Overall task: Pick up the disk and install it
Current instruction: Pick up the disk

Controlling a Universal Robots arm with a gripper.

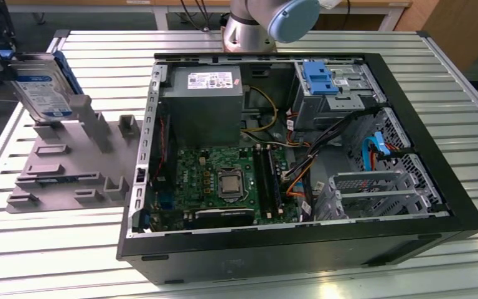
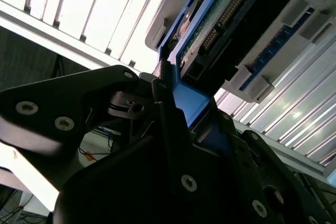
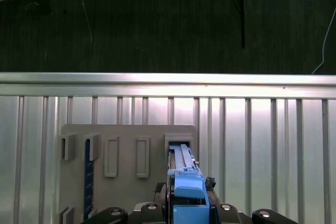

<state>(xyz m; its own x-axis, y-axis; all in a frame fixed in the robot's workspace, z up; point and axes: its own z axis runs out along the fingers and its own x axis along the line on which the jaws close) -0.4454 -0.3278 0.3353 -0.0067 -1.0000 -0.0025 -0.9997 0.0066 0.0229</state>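
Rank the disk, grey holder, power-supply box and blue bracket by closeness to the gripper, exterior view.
1. disk, held by the gripper
2. grey holder, beneath the disk
3. power-supply box, inside the case
4. blue bracket, deeper toward the exterior view's right

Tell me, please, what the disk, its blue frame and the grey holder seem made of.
Flat silver rectangular disk: looks like bare metal, going by its dull sheen. Blue rail frame: moulded plastic, matt, evenly coloured. Grey slotted holder block: probably matt plastic; cannot be sure.

You're in a robotics lab: a slatted aluminium desk [image 1: 56,249] carries an opened computer tower [image 1: 305,252], a grey fixture plate [image 1: 60,167] and the robot arm's base [image 1: 248,31].
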